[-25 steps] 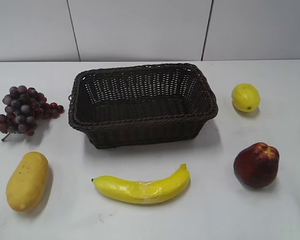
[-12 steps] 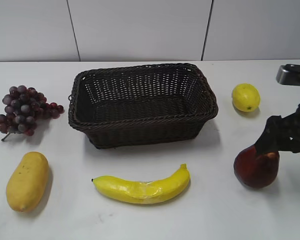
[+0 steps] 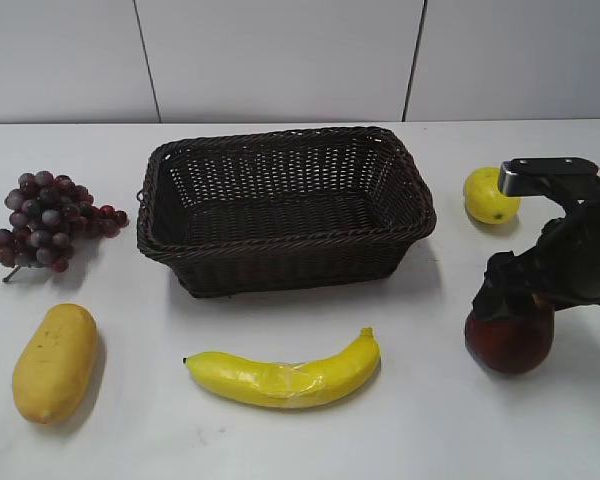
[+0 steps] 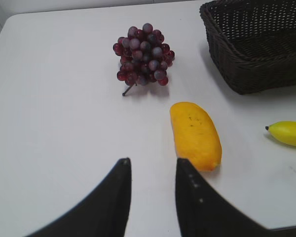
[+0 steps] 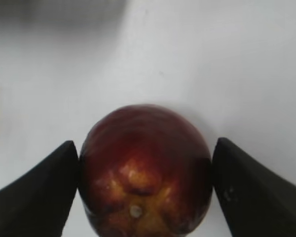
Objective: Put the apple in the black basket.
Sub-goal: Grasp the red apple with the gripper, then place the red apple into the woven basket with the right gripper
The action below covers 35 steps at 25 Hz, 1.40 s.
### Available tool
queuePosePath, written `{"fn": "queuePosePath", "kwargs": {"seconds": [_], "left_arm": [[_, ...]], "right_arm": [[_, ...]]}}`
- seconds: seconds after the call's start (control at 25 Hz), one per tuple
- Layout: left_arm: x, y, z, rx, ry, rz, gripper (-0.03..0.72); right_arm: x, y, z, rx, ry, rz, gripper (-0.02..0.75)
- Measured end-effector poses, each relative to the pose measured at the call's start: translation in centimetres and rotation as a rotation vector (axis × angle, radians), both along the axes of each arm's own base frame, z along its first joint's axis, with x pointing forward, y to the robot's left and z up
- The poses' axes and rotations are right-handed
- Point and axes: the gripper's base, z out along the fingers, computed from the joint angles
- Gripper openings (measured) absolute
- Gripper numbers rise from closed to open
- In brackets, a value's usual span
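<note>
On white table (image 3: 430, 420), right hand (image 5: 145, 163) has descended around apple (image 5: 144, 170).

Dark red apple (image 3: 509, 345) on table at 4 o'clock, upright, stem end up. Empty dark woven wicker basket (image 3: 285, 207) centre, toward 12 o'clock, well apart.

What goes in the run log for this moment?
phase: grasp approach | right pincer: open, straddling apple | left pincer: open, idle | black basket: empty
</note>
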Motion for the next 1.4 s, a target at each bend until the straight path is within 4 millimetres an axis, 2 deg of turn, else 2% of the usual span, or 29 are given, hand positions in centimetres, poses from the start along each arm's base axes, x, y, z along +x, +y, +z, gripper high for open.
{"fn": "queuePosePath", "kwargs": {"seconds": [0.2,0.4,0.56,0.92,1.0,1.12,1.24,1.4], "left_arm": [[0.0,0.0,0.0,0.0,0.0,0.0,0.235],[0.0,0.0,0.0,0.0,0.0,0.0,0.235],[0.0,0.0,0.0,0.0,0.0,0.0,0.235],[0.0,0.0,0.0,0.0,0.0,0.0,0.235],[0.0,0.0,0.0,0.0,0.0,0.0,0.235],[0.0,0.0,0.0,0.0,0.0,0.0,0.235],[0.0,0.0,0.0,0.0,0.0,0.0,0.235],[0.0,0.0,0.0,0.0,0.0,0.0,0.235]], "right_arm": [[0.3,0.1,0.0,0.003,0.005,0.001,0.588],[0.6,0.4,1.1,0.006,0.055,0.039,0.584],[1.4,0.6,4.7,0.014,0.009,0.08,0.584],[4.0,1.7,15.1,0.089,-0.222,0.12,0.583],[4.7,2.7,16.9,0.1,-0.271,0.148,0.583],[5.8,5.4,18.1,0.114,-0.31,0.218,0.583],[7.2,8.7,17.7,0.109,-0.316,0.303,0.58],[9.5,12.5,15.1,0.081,-0.295,0.379,0.58]]}}
